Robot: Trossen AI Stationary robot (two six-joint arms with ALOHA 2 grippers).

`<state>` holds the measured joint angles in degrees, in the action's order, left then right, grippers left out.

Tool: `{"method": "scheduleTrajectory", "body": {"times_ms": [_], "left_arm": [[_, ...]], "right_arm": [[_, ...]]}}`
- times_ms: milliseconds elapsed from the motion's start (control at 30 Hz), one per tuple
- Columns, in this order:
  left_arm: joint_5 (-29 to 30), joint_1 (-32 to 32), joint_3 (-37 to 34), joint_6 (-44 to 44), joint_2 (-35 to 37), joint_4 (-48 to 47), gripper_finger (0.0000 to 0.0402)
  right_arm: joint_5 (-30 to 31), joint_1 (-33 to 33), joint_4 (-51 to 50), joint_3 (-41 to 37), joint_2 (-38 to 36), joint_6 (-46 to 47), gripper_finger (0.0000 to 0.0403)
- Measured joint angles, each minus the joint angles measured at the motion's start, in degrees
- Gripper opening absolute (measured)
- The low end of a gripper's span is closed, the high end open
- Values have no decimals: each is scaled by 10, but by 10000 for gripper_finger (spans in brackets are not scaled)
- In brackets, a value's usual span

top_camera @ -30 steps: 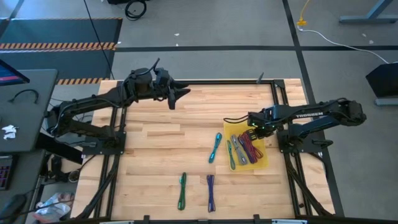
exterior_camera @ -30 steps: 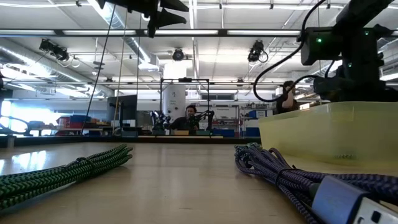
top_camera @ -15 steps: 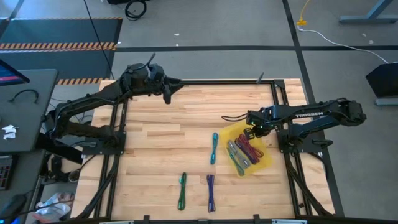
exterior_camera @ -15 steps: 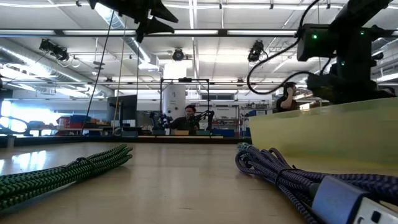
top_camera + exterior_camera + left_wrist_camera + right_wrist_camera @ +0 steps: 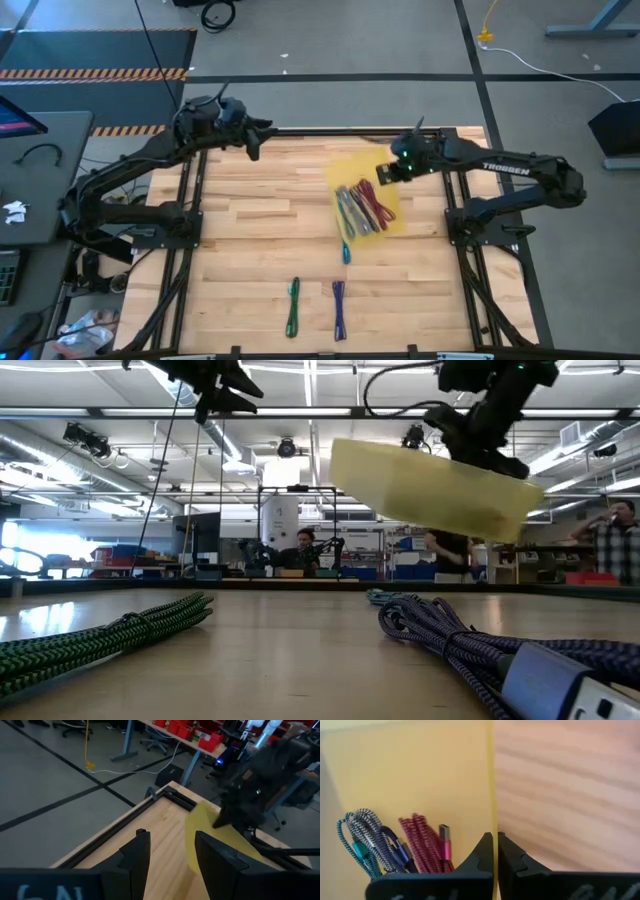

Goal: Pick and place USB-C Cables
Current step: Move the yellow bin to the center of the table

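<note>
My right gripper (image 5: 385, 172) is shut on the rim of a yellow tray (image 5: 368, 205) and holds it above the table's far middle. The tray also shows in the low view (image 5: 430, 485). Several USB-C cables lie in it: maroon-red ones (image 5: 427, 847) and grey, teal and purple ones (image 5: 365, 840). On the wood lie a teal cable (image 5: 346, 252), partly under the tray, a green cable (image 5: 293, 305) and a purple cable (image 5: 338, 308). My left gripper (image 5: 255, 140) is open and empty, high over the far left corner. My right gripper pinches the tray's thin wall at its rim (image 5: 492, 795), on the tray's far right side. One finger is inside the tray and one outside. The fingers come from the table's right, slanting down. The tray hangs tilted, lifted clear of the table, with the cables inside.
The black frame rails (image 5: 330, 130) run along the table's edges. Bare wood (image 5: 260, 230) lies between the arms. People stand in the room behind the table in the low view (image 5: 615, 535).
My right gripper has risen and gone toward the table's far left with the tray. The tray has lifted clear of the wood, tipped and turned about. My left gripper has drawn back toward the far left corner. The loose green and purple cables on the table have stayed put, but the teal one has turned a little.
</note>
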<state>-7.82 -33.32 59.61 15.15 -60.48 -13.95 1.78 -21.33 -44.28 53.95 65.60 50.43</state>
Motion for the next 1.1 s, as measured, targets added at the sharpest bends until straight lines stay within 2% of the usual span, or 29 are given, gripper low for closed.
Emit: {"method": "scheduleTrajectory", "body": {"times_ms": [133,267,533,733,1100], "left_arm": [[0,-2,0,-7,0,-19,162],[4,-4,0,-14,2,-19,162],[83,-52,0,-64,25,-16,162],[82,-106,0,-69,57,-24,162],[80,-135,0,-99,81,-60,162]], "right_arm": [[-5,-10,55,37,39,-24,2],[-41,-9,108,62,109,-36,2],[-78,20,217,133,242,-36,2],[-89,44,234,198,310,-21,2],[-147,95,240,207,414,33,2]]}}
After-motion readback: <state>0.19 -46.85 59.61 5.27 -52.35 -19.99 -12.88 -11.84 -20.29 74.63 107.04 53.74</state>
